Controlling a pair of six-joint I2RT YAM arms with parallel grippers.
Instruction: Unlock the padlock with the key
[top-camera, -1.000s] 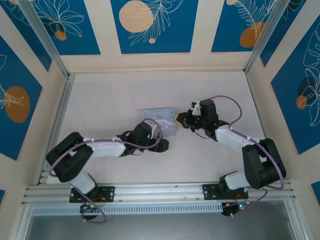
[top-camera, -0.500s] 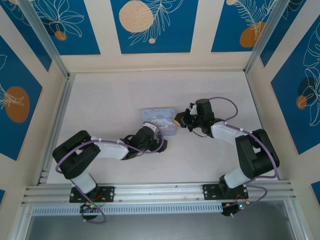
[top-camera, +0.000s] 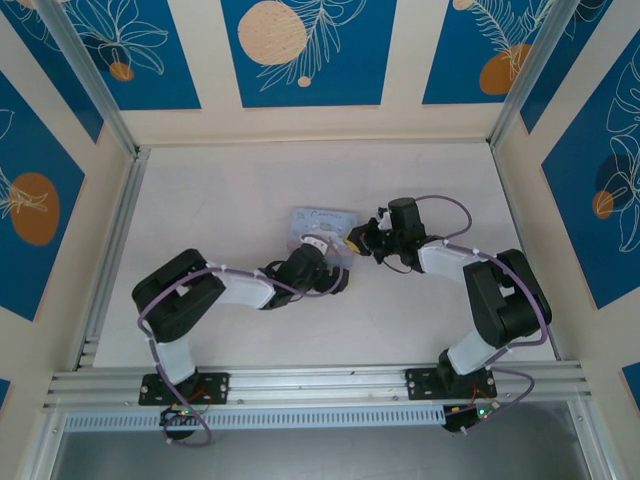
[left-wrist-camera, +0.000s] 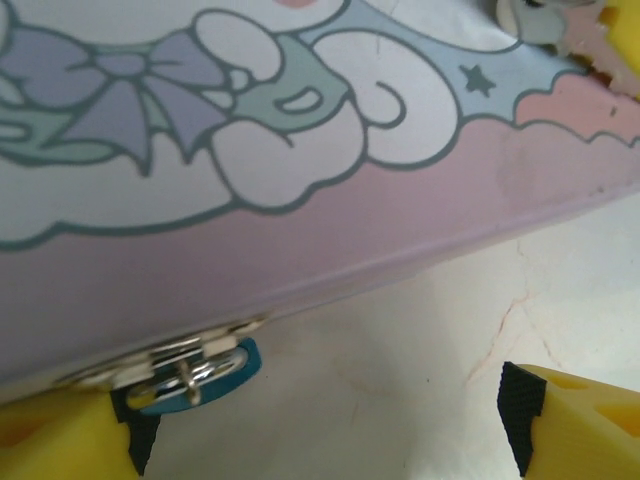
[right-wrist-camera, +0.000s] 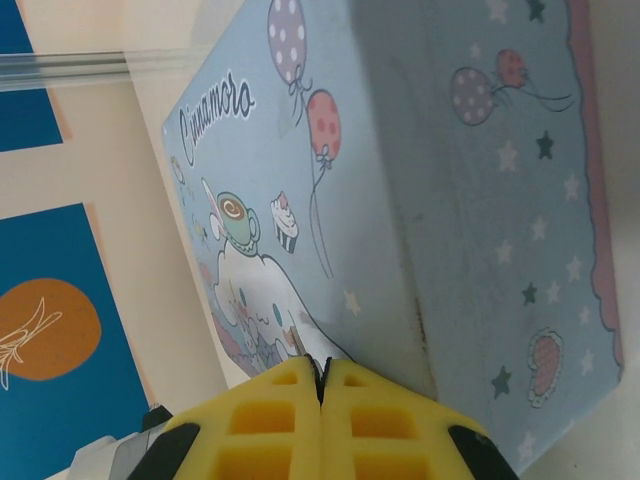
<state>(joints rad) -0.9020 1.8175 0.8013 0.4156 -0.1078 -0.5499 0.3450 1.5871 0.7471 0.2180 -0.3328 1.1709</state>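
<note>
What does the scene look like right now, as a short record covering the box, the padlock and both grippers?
box: pale blue, cartoon-printed, lying on the table
padlock: blue-grey, metal shackle at the box's silver clasp, on its lower edge
left gripper: open, low over the table, close to the padlock
right gripper: shut, yellow pads pressed together, near the box's printed face

The left arm (top-camera: 240, 288) has swung its elbow in much closer to the box (top-camera: 318, 218). The left gripper (top-camera: 335, 280) now sits by the box's near right corner, having started a little farther back from the near edge. The box lies slightly farther from the arm bases and is turned a touch. The right arm (top-camera: 450, 262) has pulled its elbow in toward the box, and the right gripper (top-camera: 353, 240) has stayed by the box's right end.
</note>
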